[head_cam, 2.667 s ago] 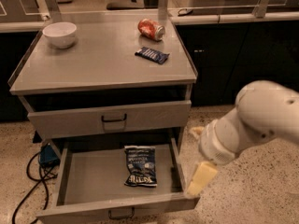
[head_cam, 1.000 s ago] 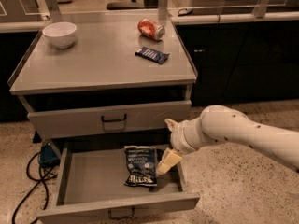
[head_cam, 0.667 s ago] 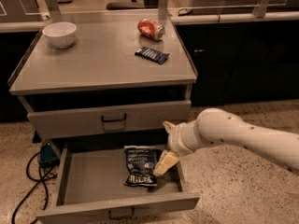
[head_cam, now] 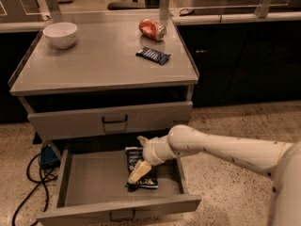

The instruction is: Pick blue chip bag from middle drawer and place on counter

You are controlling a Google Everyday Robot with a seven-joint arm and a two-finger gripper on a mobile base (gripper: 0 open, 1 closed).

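Note:
The blue chip bag point(head_cam: 145, 182) lies flat in the open middle drawer point(head_cam: 94, 180), right of its middle. My gripper point(head_cam: 140, 156) reaches in from the right on a white arm and hangs low over the bag's upper half, hiding part of it. Its pale fingers point(head_cam: 139, 172) stand apart, one toward the bag's far end and one over its middle. The gripper is open and holds nothing. The counter point(head_cam: 99, 62) is the grey cabinet top above.
On the counter stand a white bowl point(head_cam: 60, 34) at the back left, a tipped red can point(head_cam: 152, 29) at the back, and a small dark-blue bar wrapper point(head_cam: 153, 55). The upper drawer point(head_cam: 110, 120) is shut. Cables point(head_cam: 28, 178) lie on the floor at the left.
My arm has swung in from the right and down into the drawer. The gripper now hangs over the bag instead of beside the drawer. The bag has not moved.

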